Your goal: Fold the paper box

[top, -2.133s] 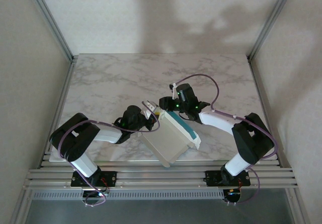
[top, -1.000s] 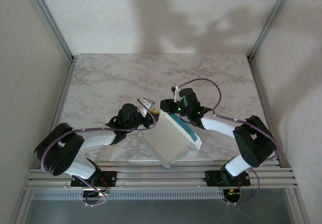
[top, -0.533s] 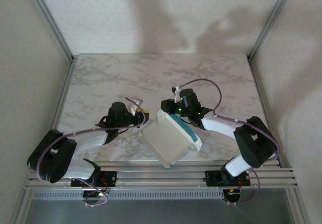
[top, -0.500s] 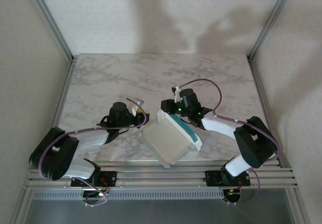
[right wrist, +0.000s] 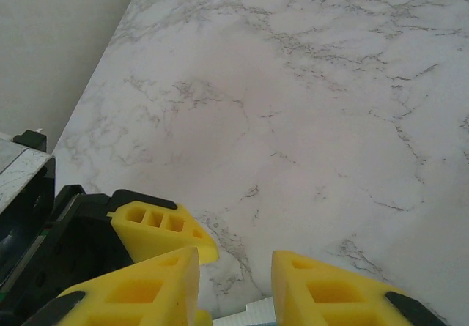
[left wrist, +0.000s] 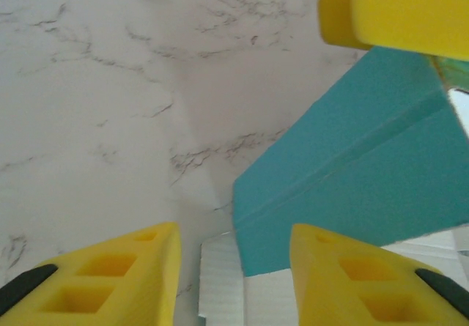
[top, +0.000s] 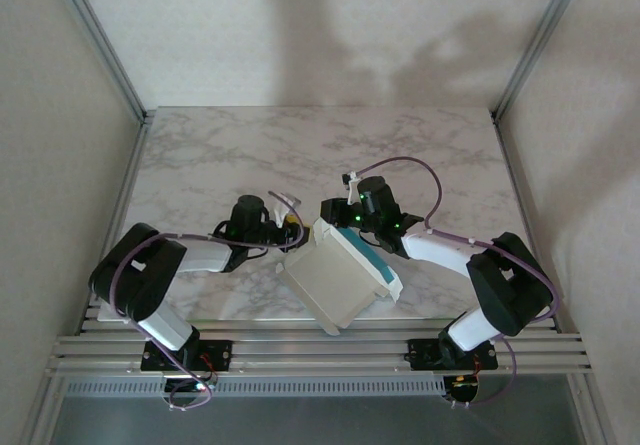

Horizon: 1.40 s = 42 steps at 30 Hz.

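Two hands now meet at the far corner of the paper box [top: 335,280], which sits by the middle of the worktop's [top: 200,155] near edge. Your left hand [top: 287,227], which had swung away toward the left edge, is back just beside the box, released, with the turquoise flap ahead of its spread fingers. Your right hand [top: 328,213] stays put at that corner, also spread, gripping nothing. It looks like a fresh approach, with the fold itself not yet pressed.
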Each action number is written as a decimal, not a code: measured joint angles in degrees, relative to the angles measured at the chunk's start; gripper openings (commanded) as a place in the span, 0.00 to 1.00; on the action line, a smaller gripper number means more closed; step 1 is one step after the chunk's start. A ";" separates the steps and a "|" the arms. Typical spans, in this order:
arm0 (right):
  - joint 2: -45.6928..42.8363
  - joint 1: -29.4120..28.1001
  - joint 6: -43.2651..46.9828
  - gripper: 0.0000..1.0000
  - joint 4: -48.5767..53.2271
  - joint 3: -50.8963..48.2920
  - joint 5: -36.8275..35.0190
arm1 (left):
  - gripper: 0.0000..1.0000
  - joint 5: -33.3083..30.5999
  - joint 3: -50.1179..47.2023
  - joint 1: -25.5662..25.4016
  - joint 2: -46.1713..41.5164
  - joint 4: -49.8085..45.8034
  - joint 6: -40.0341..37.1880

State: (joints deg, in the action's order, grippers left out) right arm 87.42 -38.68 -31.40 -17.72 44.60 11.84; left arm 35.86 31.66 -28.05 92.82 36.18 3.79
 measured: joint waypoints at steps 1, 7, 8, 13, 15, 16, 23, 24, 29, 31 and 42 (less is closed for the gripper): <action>0.00 0.00 0.00 0.31 0.02 0.00 0.00 | 0.44 0.48 0.15 -0.26 0.20 -0.02 -0.37; 0.00 0.00 -0.24 0.30 0.09 0.00 0.17 | 0.44 2.21 1.90 -1.77 1.44 -0.72 -1.73; 0.00 0.00 -0.28 0.30 0.09 0.00 0.17 | 0.45 2.40 2.49 -1.99 1.77 -1.11 -1.99; 0.00 0.00 -0.39 0.30 0.13 0.00 0.20 | 0.44 2.60 4.44 -2.69 2.95 -1.81 -2.51; 0.00 0.00 -0.39 0.29 0.13 0.00 0.22 | 0.43 2.56 5.29 -2.84 3.85 -1.79 -2.54; 0.00 0.00 -0.39 0.29 0.13 0.00 0.24 | 0.42 2.56 5.70 -2.93 4.31 -1.77 -2.54; -0.11 0.00 -0.42 0.28 0.20 0.00 0.42 | 0.41 2.49 7.87 -3.91 7.54 -1.73 -2.51; -0.13 0.00 -0.57 0.27 0.31 0.00 0.42 | 0.40 2.29 7.93 -4.09 7.67 -1.68 -2.45; -0.35 0.17 -1.25 0.27 0.52 0.00 0.22 | 0.30 1.09 8.41 -4.61 8.31 -0.85 -2.12; -0.46 0.20 -1.42 0.27 0.59 0.00 0.15 | 0.25 0.33 8.44 -4.92 8.41 -0.35 -2.01; -0.85 0.61 -1.73 0.26 1.36 0.00 -0.96 | 0.05 -5.77 8.44 -7.54 8.50 1.18 -2.36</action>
State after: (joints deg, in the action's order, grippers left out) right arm 86.56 -38.06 -33.12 -16.36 44.60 10.87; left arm 30.09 40.10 -35.59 101.32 37.36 1.43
